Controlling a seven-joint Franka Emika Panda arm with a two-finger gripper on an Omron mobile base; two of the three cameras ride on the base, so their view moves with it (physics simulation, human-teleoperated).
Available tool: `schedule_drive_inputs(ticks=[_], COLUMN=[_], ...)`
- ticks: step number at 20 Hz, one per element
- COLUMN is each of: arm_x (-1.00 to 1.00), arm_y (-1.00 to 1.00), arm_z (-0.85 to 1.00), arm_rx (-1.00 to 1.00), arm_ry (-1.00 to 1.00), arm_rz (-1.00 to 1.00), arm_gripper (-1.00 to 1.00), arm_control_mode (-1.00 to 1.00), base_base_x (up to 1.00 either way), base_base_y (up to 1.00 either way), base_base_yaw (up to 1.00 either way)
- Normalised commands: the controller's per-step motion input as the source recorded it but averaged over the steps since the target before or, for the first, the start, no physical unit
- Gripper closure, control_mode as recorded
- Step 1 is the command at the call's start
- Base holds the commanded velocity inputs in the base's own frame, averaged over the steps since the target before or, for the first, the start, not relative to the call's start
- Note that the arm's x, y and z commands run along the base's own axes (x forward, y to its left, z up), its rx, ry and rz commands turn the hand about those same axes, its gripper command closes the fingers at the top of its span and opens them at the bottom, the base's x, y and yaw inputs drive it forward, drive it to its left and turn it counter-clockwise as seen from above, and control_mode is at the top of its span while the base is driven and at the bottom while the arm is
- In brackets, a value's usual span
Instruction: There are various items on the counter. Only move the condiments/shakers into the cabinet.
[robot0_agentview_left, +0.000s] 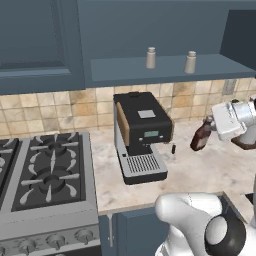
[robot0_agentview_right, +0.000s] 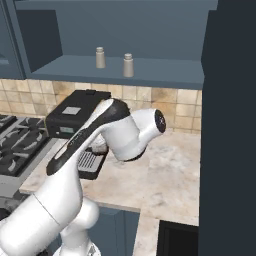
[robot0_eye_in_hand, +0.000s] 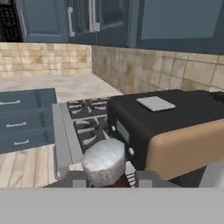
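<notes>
Fingers of the gripper (robot0_agentview_left: 210, 131) clamp the dark bottle (robot0_agentview_left: 201, 138), lifted off the counter (robot0_agentview_left: 200, 172), tilted, at 3 o'clock of the coffee machine (robot0_agentview_left: 142, 132). Two shakers (robot0_agentview_left: 151, 58) (robot0_agentview_left: 190, 62) stand apart on the cabinet (robot0_agentview_left: 165, 67) shelf at 12 o'clock.

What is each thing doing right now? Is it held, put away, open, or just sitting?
dark bottle: held tilted, lifted off the counter
gripper: shut on the bottle
left shaker: upright on the cabinet shelf
right shaker: upright on the cabinet shelf
cabinet: open
coffee machine: sitting on the counter
</notes>
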Motion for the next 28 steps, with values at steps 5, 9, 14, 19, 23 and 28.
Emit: schedule_drive_inputs(ticks=[5, 9, 14, 19, 23, 28], arm_x=[-0.82, -0.56, -0.08, 0.11, 0.38, 0.37], arm_y=[0.55, 0.95, 0.93, 0.55, 0.13, -0.02], arm_z=[1.00, 1.00, 1.00, 1.00, 0.72, 0.41], arm_rx=[0.05, 0.01, 0.00, -0.02, 0.01, 0.03], arm_ry=[-0.08, -0.16, -0.15, -0.05, 0.07, 0.22], arm_rz=[-0.38, -0.37, -0.31, -0.39, -0.42, -0.44], arm_gripper=[1.00, 1.00, 1.00, 1.00, 1.00, 1.00], arm_control_mode=[-1.00, -1.00, -1.00, -1.00, -1.00, -1.00], base_base_x=[0.00, 0.00, 0.00, 0.00, 0.00, 0.00], base_base_y=[0.00, 0.00, 0.00, 0.00, 0.00, 0.00], base_base_yaw=[0.00, 0.00, 0.00, 0.00, 0.00, 0.00])
